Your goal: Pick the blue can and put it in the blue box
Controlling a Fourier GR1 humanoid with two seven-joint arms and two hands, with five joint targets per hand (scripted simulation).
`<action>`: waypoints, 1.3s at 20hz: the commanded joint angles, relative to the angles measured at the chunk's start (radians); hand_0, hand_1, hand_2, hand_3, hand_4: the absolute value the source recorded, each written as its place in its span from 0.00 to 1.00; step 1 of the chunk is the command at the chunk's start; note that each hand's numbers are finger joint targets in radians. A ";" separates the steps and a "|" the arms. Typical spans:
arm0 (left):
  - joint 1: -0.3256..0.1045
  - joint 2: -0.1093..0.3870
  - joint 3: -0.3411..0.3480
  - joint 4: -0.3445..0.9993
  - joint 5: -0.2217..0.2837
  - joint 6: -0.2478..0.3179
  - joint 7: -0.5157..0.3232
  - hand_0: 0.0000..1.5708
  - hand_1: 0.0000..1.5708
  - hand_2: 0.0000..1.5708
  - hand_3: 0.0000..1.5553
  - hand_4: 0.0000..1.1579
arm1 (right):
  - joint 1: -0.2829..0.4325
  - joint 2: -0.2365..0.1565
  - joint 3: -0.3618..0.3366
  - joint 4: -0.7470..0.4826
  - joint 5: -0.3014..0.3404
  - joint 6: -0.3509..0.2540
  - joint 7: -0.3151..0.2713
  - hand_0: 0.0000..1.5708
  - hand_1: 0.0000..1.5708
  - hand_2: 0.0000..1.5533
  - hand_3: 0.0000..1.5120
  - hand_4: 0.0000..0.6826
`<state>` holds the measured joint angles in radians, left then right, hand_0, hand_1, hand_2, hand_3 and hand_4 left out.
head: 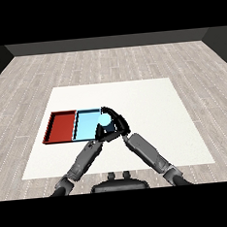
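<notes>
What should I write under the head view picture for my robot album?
Right hand curls round the blue can at the light blue tray, beside the red tray.

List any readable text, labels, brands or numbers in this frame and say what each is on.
None: no readable text shows anywhere.
Blue can: no label can be made out; it is mostly hidden by the right hand.
Red tray, light blue tray and white table: plain, unmarked.

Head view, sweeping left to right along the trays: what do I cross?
Red tray → light blue tray → blue can, at the blue tray's right edge, with the right hand curled round it.
</notes>
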<state>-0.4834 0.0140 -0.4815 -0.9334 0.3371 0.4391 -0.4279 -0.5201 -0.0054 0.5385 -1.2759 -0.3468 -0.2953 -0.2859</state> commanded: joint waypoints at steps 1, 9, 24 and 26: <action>-0.082 -0.013 0.025 0.033 -0.007 0.012 0.045 1.00 1.00 1.00 0.96 0.99 | 0.002 -0.007 -0.065 -0.037 0.019 0.042 0.066 0.00 0.00 0.00 0.00 0.00; 0.029 -0.014 -0.007 0.018 -0.073 0.058 -0.029 1.00 1.00 1.00 0.97 0.98 | 0.117 -0.020 -0.112 -0.133 0.033 0.123 0.049 0.00 0.00 0.00 0.00 0.00; 0.027 0.084 0.159 0.046 -0.143 -0.052 0.014 1.00 1.00 1.00 0.96 0.98 | 0.380 -0.170 -0.369 -0.439 -0.084 0.231 0.018 0.00 0.00 0.00 0.00 0.00; 0.002 0.120 0.185 0.022 -0.148 -0.038 0.089 1.00 1.00 1.00 0.97 0.98 | 0.406 -0.179 -0.383 -0.524 -0.078 0.182 0.082 0.00 0.00 0.00 0.00 0.00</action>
<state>-0.4666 0.0857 -0.3483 -0.9186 0.1881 0.4205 -0.3750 -0.1703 -0.1542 0.2081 -1.7155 -0.3987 -0.1137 -0.2317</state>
